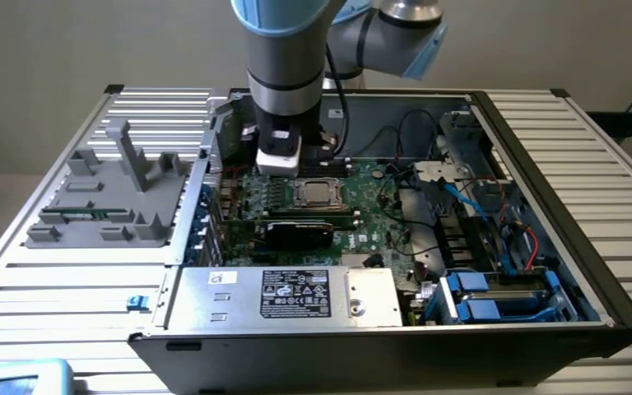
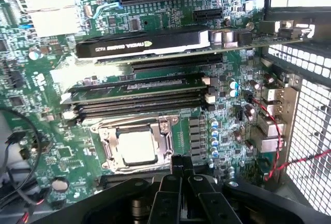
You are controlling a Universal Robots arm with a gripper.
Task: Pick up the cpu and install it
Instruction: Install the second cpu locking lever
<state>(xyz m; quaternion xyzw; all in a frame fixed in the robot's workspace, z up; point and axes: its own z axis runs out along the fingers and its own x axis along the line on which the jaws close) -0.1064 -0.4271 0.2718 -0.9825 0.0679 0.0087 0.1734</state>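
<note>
Tool (image 2: 182, 175) clenched and empty, just beside the cpu (image 2: 137, 147) seated in its socket (image 2: 106, 146).

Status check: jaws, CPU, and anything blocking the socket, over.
Gripper jaws shut, holding nothing, hovering beside the socket. CPU seated in socket frame on the motherboard. Nothing over the socket; graphics card stands clear beyond the memory slots.

1 robot arm (image 1: 284, 58) reaching down from above in the exterior view, grey and light-blue segments, wrist slightly tilted, black gripper (image 2: 181, 175) pointing downward, its 2 fingers (image 2: 168, 193) pressed together, closed, nothing held between them
</note>
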